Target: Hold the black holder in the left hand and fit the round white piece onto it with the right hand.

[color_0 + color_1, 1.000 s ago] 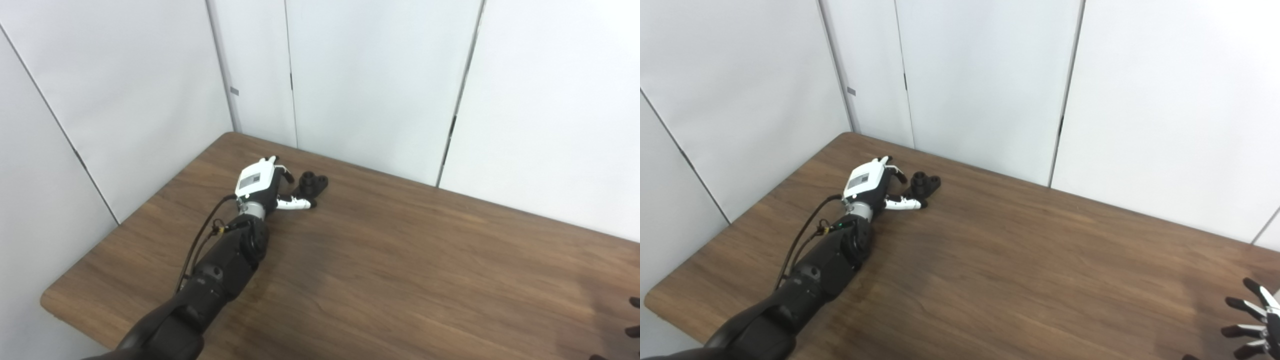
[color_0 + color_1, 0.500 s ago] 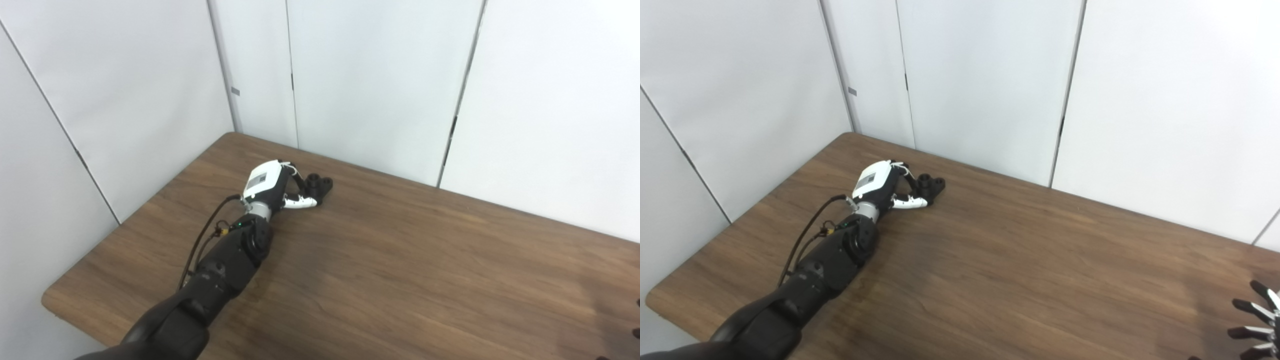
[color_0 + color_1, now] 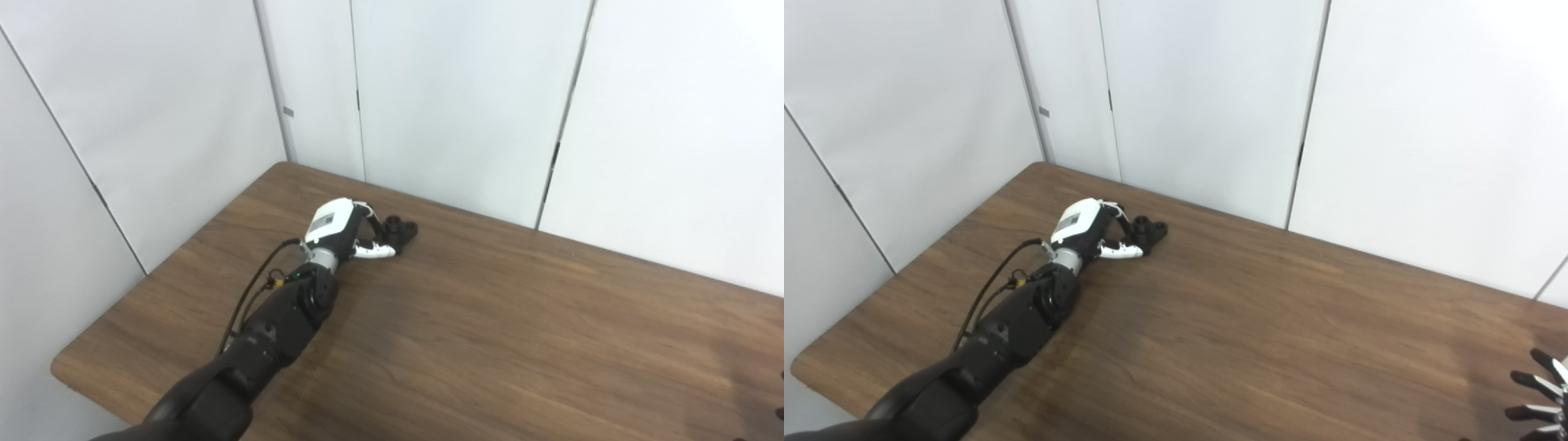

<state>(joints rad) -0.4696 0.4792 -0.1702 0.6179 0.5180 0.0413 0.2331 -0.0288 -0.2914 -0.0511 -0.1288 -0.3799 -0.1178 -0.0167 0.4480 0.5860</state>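
The black holder (image 3: 401,231) lies on the wooden table (image 3: 490,343) a little above and left of the frame's centre, close to the table's far edge where it meets the white wall panels (image 3: 465,104). It is a small dark piece with two short round stubs standing up side by side on its top; finer detail is too small to read. The left hand (image 3: 343,228) is right against its left side: the white-backed palm is tilted over toward the holder, the dark fingers (image 3: 372,215) curl down over the holder's near-left part, and the white thumb (image 3: 375,250) reaches along the tabletop just below it, so the hand is closing around the holder. Whether the fingers actually grip it cannot be told, and the holder looks to be resting on the table. The left arm (image 3: 275,324) runs as a black forearm from the lower left corner of the frame up to the hand, with a thin cable (image 3: 245,300) looping along its left side to the wrist. The right hand (image 3: 1543,398) shows only at the lower right corner of the right eye view, well apart from the holder, its black and white fingers spread wide and holding nothing; in the left eye view only a dark fingertip shows at that edge. The round white piece cannot be made out in either view.
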